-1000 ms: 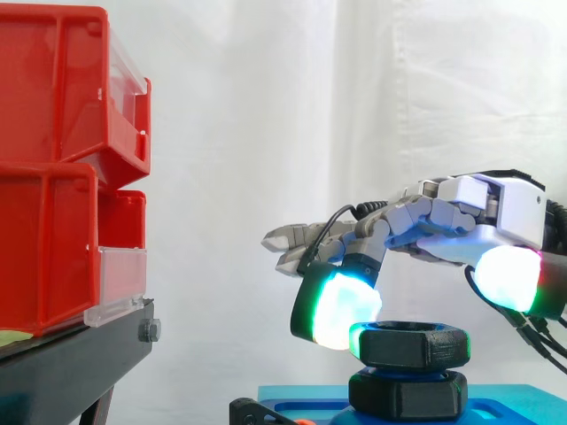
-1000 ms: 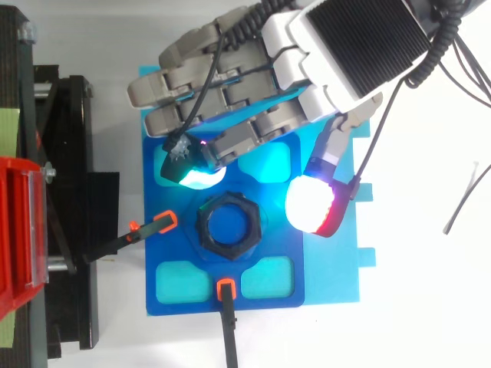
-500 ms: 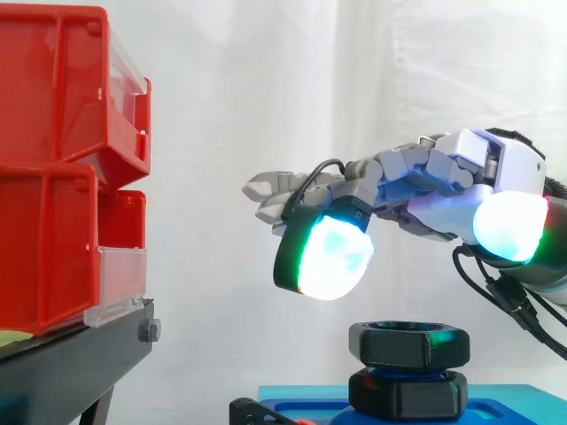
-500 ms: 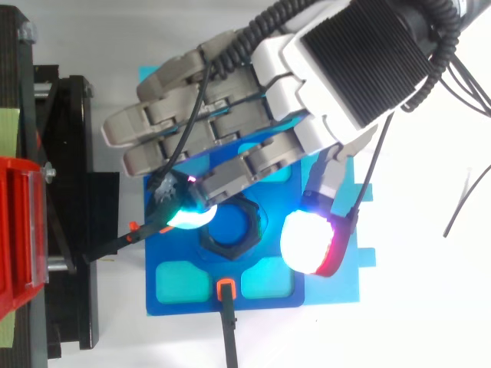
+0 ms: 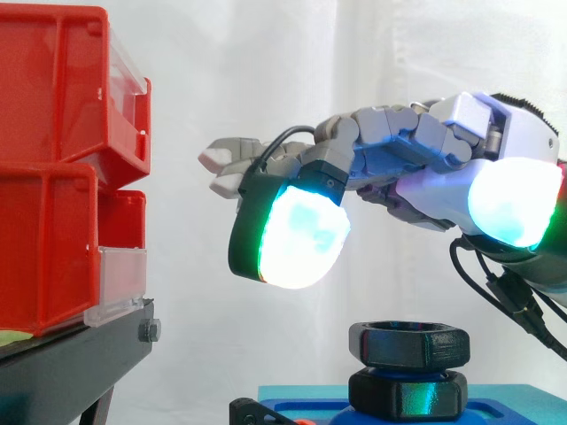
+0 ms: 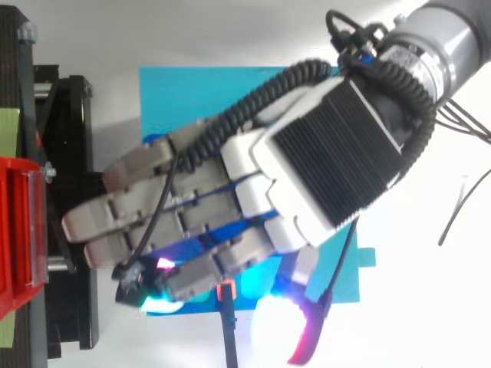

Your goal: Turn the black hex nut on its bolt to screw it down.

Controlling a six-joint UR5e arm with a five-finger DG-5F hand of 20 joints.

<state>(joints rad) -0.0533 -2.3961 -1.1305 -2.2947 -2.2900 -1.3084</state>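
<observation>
The black hex nut (image 5: 408, 343) sits on its bolt above a second black hex piece (image 5: 407, 394), which stands on the blue fixture plate (image 5: 500, 403). My hand (image 5: 434, 164) hovers well above the nut and touches nothing. It is open, its fingers stretched toward the left and holding nothing. One glowing white-green fingertip (image 5: 297, 235) hangs up and to the left of the nut, and the thumb pad (image 5: 514, 204) glows up and to its right. From above, the hand (image 6: 307, 169) covers the nut and much of the blue plate (image 6: 184, 92).
Stacked red bins (image 5: 53, 168) on a black stand (image 5: 71, 363) fill the left side, close to the outstretched fingers. A black clamp with an orange tip (image 6: 227, 307) reaches onto the blue plate from the front. Another clamp (image 5: 257, 412) lies at the plate's left edge.
The hand has risen, and its fingers have swung left toward the bins. From above it has slid over the plate and now covers the nut. The nut stays on its bolt.
</observation>
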